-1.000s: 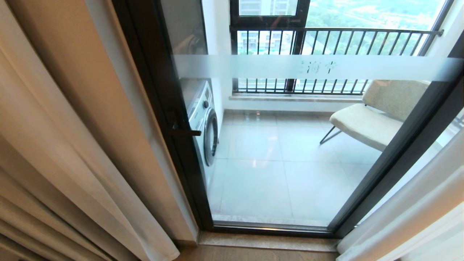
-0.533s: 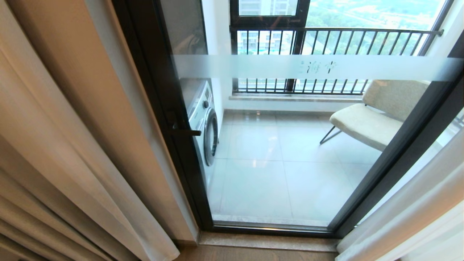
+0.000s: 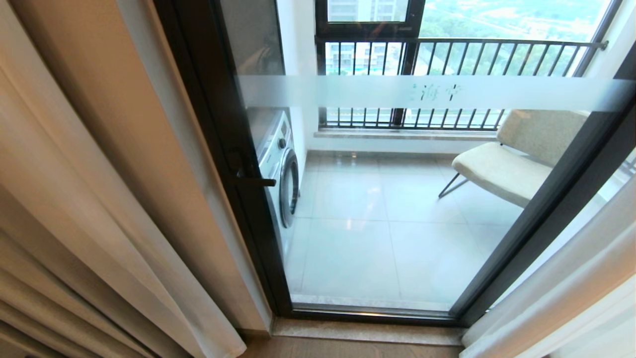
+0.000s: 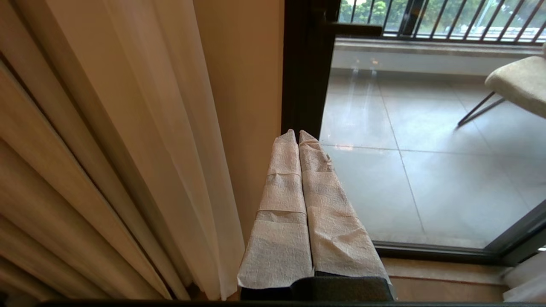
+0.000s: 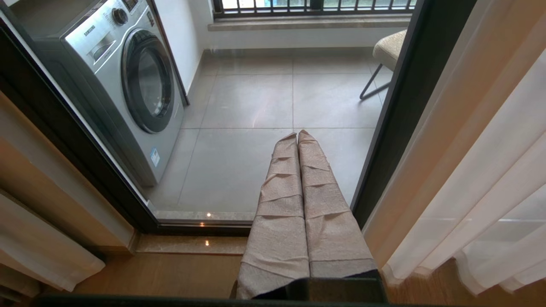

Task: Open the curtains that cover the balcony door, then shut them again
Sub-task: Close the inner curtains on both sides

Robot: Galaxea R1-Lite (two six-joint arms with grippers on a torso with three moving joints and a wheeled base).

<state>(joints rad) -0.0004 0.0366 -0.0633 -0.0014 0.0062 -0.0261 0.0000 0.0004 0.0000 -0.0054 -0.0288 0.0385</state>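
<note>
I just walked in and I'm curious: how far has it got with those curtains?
Opening looks done: the curtains hang gathered at both sides, and the balcony door shows bare between them. Nothing is in hand: the left gripper and right gripper are shut and empty, short of the fabric. Closing them remains.

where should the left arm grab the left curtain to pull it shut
Probably the leading vertical edge of the left curtain, the fold nearest the black door frame. It hangs free in long upright pleats, so come from the door side and pinch the edge sideways. The left end effector is shut and must open first.
</note>
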